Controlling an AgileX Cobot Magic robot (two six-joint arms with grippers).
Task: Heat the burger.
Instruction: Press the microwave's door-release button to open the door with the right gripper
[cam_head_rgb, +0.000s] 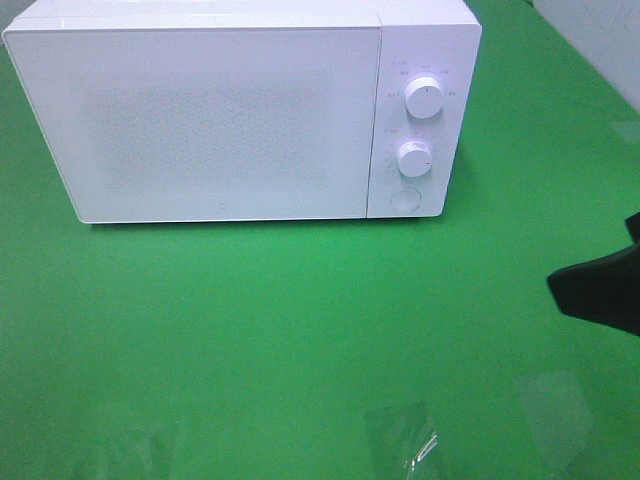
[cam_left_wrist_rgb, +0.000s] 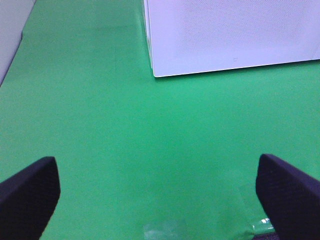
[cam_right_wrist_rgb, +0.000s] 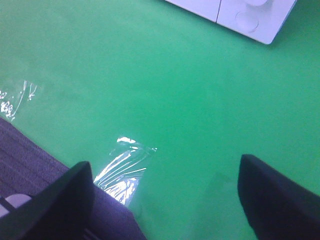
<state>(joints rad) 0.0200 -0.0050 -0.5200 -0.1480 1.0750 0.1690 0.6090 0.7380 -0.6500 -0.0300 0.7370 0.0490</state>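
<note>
A: How are the left claw (cam_left_wrist_rgb: 157, 187) and right claw (cam_right_wrist_rgb: 165, 192) standing?
B: Both are gaping wide, gripping nothing, hovering above the green tabletop (cam_head_rgb: 300, 330).
A: And the burger?
B: Cannot tell; the microwave (cam_head_rgb: 200, 120) is sitting closed.

The microwave (cam_head_rgb: 200, 120) door hides its inside; dial (cam_head_rgb: 425, 97) markings are unreadably small; the frame edge cuts the right gripper (cam_head_rgb: 598, 290).

Microwave (cam_head_rgb: 200, 120) far-left on table (cam_head_rgb: 250, 320), two knobs (cam_head_rgb: 425, 98) stacked on its right panel, button (cam_head_rgb: 405, 198) below them, tape patches (cam_head_rgb: 400, 435) along near edge, right gripper (cam_right_wrist_rgb: 164, 165) at right, well apart from microwave.
</note>
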